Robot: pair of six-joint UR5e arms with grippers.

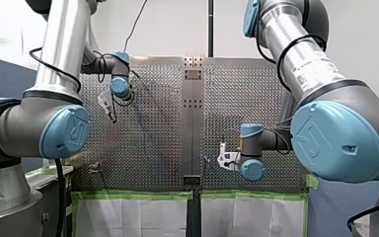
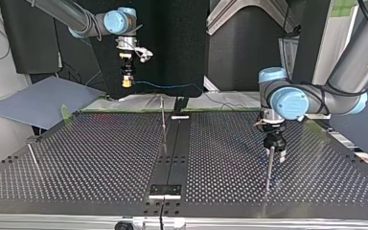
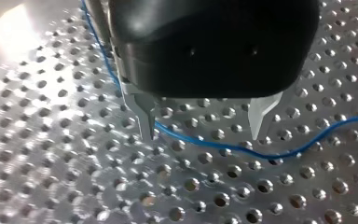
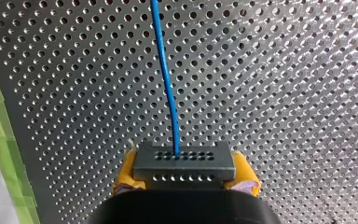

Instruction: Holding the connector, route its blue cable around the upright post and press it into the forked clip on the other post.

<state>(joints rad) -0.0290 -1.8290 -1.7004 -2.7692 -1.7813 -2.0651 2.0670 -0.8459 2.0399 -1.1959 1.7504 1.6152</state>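
My right gripper (image 4: 185, 175) clamps the connector (image 4: 184, 158) above the table (image 2: 100, 158), blue cable (image 4: 165, 70) trailing ahead; my left gripper (image 3: 203, 128) hangs open over it. Routing looks all but done: next, draw the left arm back while the right one holds still

Robotics lab: my left arm (image 1: 61, 54) and my right arm (image 1: 303, 61), both industrial, stand at a perforated metal table (image 2: 76, 158) edged with green tape (image 1: 128, 195).
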